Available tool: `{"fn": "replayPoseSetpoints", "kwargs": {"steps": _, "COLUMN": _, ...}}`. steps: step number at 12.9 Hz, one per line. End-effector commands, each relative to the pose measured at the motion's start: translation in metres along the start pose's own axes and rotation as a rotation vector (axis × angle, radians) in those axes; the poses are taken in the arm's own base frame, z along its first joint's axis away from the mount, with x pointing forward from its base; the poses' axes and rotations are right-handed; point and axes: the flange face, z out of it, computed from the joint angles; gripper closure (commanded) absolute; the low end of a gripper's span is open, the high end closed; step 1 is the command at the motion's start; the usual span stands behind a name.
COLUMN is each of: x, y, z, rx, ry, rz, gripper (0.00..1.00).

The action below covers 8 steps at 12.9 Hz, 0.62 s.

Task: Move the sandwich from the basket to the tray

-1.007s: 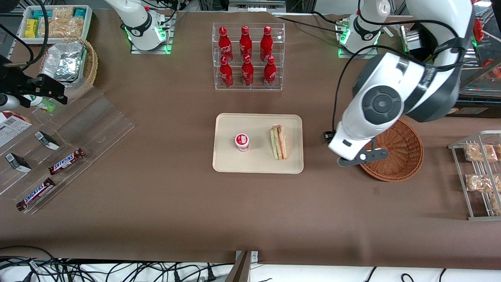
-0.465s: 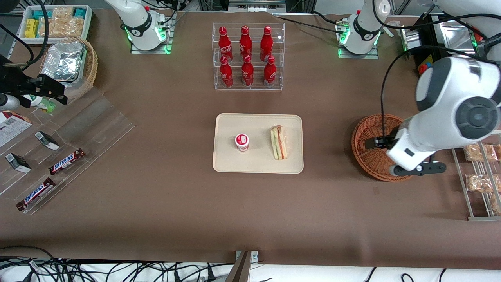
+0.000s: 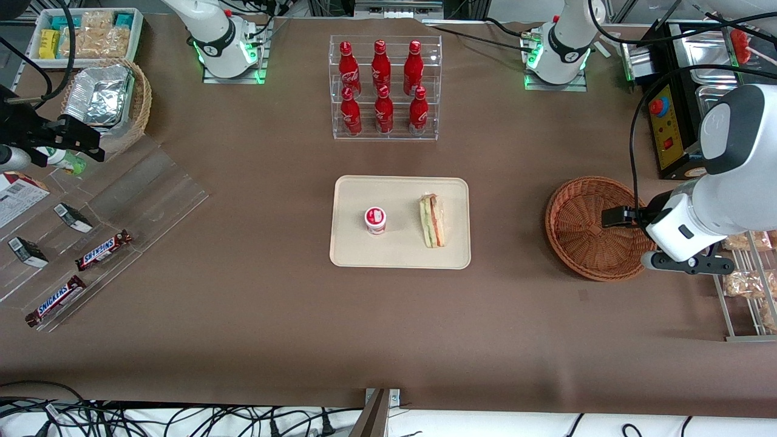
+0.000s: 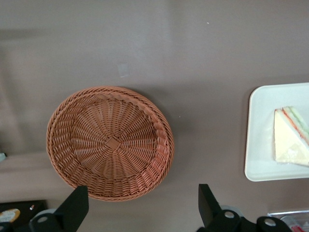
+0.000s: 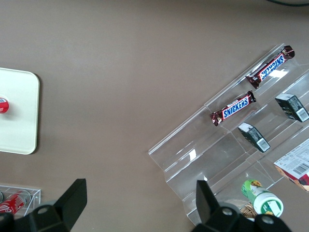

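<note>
The sandwich (image 3: 432,220) (image 4: 289,137), a wrapped white wedge with green and red layers, lies on the cream tray (image 3: 400,255) (image 4: 256,145). The reddish-brown wicker basket (image 3: 583,230) (image 4: 111,142) sits beside the tray, toward the working arm's end, with nothing in it. My left gripper (image 3: 668,233) (image 4: 142,203) hangs above the basket's rim on the side away from the tray. It is open, with only the rim and bare table showing between its fingertips (image 4: 77,200).
A small red-lidded cup (image 3: 375,220) stands on the tray near the sandwich. A clear rack of red bottles (image 3: 382,88) is farther from the camera. A wire rack of snack packs (image 3: 746,273) and a black control box (image 3: 668,130) flank the gripper.
The left arm has swung from the tray side of the basket across it toward the working arm's end. The sandwich stays on the tray.
</note>
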Motion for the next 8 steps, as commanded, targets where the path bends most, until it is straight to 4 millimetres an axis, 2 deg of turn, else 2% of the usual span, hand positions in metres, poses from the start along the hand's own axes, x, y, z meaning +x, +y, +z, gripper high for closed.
{"fn": "replayPoseSetpoints", "kwargs": {"steps": 1, "x": -0.0045, "y": 0.0010, "z": -0.0052, "rx": -0.006, "ry": -0.004, "rz": 0.041, "gripper": 0.00}}
{"fn": "replayPoseSetpoints", "kwargs": {"steps": 8, "x": -0.0033, "y": -0.0053, "z": -0.0031, "rx": -0.007, "ry": -0.007, "rz": 0.029, "gripper": 0.00}}
